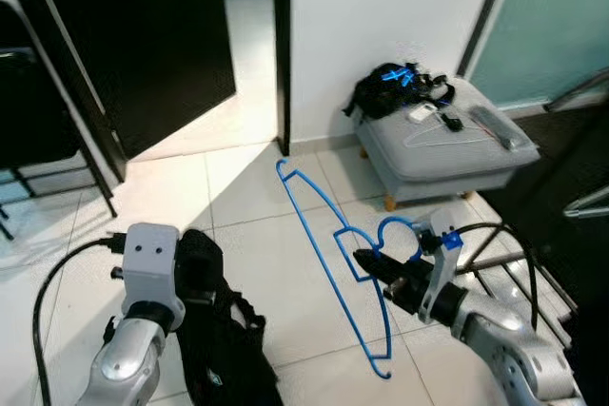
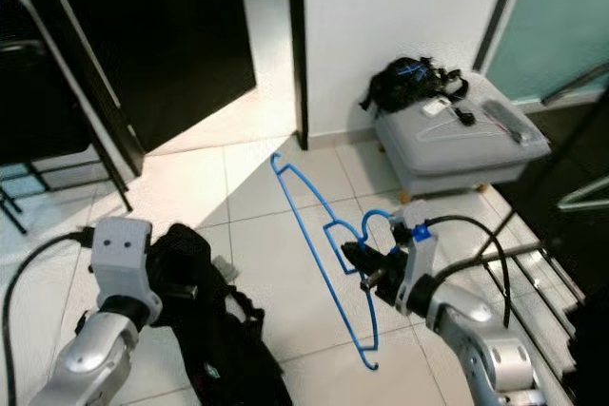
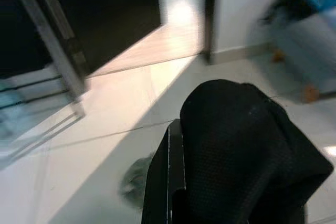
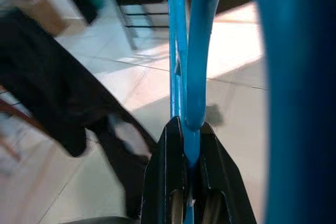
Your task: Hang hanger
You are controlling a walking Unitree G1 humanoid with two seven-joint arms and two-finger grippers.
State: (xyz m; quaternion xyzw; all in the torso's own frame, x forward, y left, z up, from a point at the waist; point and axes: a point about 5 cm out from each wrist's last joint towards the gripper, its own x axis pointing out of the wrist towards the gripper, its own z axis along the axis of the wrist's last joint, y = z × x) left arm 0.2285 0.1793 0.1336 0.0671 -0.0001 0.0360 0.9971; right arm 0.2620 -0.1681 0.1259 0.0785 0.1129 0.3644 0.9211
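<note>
While the right gripper (image 1: 373, 264) pinches the blue hanger (image 1: 328, 246) near its neck, the left-eye view shows the frame held over the tiled floor (image 1: 257, 187). Its long axis runs from a far tip near the door jamb down to a near tip close to the robot. The hook curls beside the gripper, toward the grey stool (image 1: 447, 154), which carries a black bag (image 1: 390, 87) and a pale hanger. The left gripper (image 1: 195, 263) is draped in black cloth (image 1: 224, 349); whether its fingers are spread or pressed together cannot be told.

The right-eye view repeats this, with a metal rack (image 2: 533, 263) low at the robot's right, just beyond the right arm. That looks like the likeliest place to hang, so the right arm is the nearer one.

In the left wrist view, cloth covers the right finger, but the left one shows beside it.

In the right wrist view, the fingers are pressed tight on the blue wire, which runs straight away from them.
</note>
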